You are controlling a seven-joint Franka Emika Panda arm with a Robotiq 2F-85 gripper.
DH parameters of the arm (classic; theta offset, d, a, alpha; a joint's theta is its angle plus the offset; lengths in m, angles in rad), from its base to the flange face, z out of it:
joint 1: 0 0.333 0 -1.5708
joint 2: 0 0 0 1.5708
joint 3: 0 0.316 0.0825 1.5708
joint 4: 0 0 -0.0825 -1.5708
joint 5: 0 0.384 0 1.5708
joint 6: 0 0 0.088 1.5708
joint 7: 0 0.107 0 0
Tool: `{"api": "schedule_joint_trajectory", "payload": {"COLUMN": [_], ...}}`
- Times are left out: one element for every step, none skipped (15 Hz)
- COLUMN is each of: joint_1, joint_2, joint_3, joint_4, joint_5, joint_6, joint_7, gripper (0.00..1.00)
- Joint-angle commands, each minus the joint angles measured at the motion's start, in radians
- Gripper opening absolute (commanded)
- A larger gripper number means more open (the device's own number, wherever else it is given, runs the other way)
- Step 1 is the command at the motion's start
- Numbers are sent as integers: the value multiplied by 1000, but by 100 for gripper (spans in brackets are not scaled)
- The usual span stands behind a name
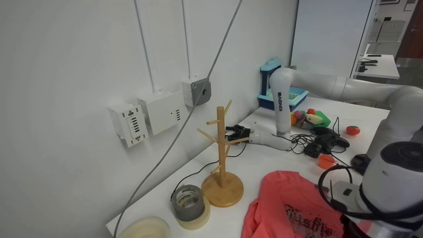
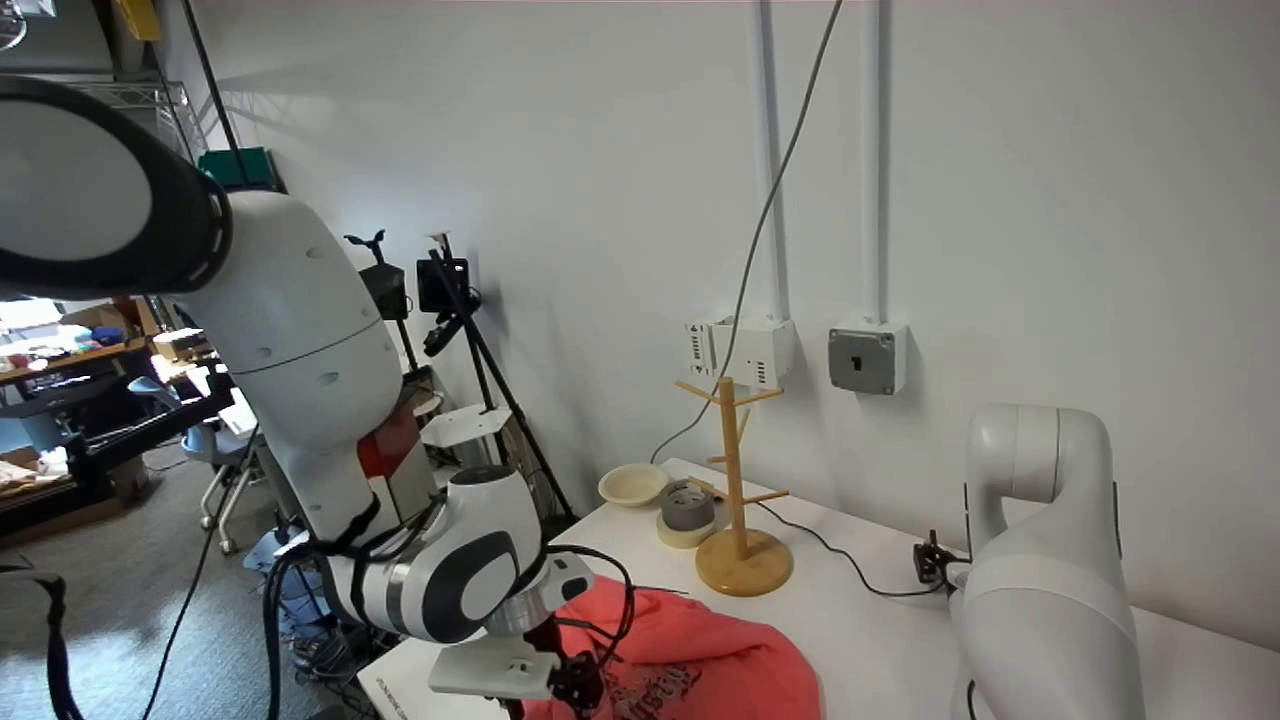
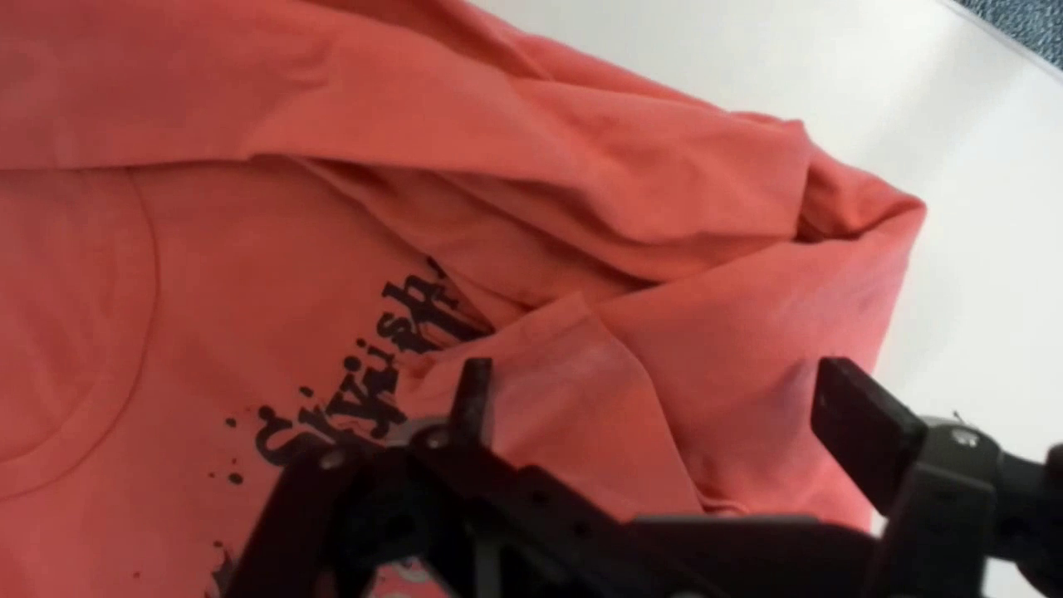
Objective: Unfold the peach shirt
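Observation:
The peach shirt (image 1: 274, 211) lies crumpled on the white table, and it also shows in an exterior view (image 2: 740, 665). In the wrist view the shirt (image 3: 232, 216) has its round collar at the left and dark lettering near the middle. A long fold runs across its upper part, and a flap of cloth covers the end of the lettering. My gripper (image 3: 660, 399) is open, its two black fingers apart over this flap and the fold beside it. Whether the fingertips touch the cloth I cannot tell. In an exterior view the gripper (image 2: 578, 682) is low over the shirt.
A wooden mug tree (image 1: 222, 148) stands beside the shirt. Grey tape (image 1: 188, 203) on a beige roll and a cream bowl (image 1: 145, 228) stand near the wall. Another arm (image 1: 281, 102), tangled cables, a controller (image 1: 325, 142) and an orange cup (image 1: 326, 162) lie beyond the shirt.

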Motion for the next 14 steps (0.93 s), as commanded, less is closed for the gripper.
{"api": "schedule_joint_trajectory", "payload": {"joint_1": [33,39,42,48,53,58,65,70,75,81,86,90,92,94], "joint_2": [64,75,84,93,97,101,102,101,96,92,90,86,84,82], "joint_3": [-37,-43,-47,-53,-59,-65,-73,-79,-84,-90,-95,-99,-100,-101], "joint_4": [46,58,68,78,85,91,94,95,93,92,91,89,87,86], "joint_5": [-18,-18,-18,-19,-21,-23,-26,-28,-30,-33,-34,-36,-36,-37], "joint_6": [22,21,18,17,15,15,14,13,13,12,11,10,7,4], "joint_7": [48,52,54,56,57,58,59,59,59,60,60,59,57,56], "gripper": [84,73,64,56,47,40,31,25,16,10,3,0,3,34]}}
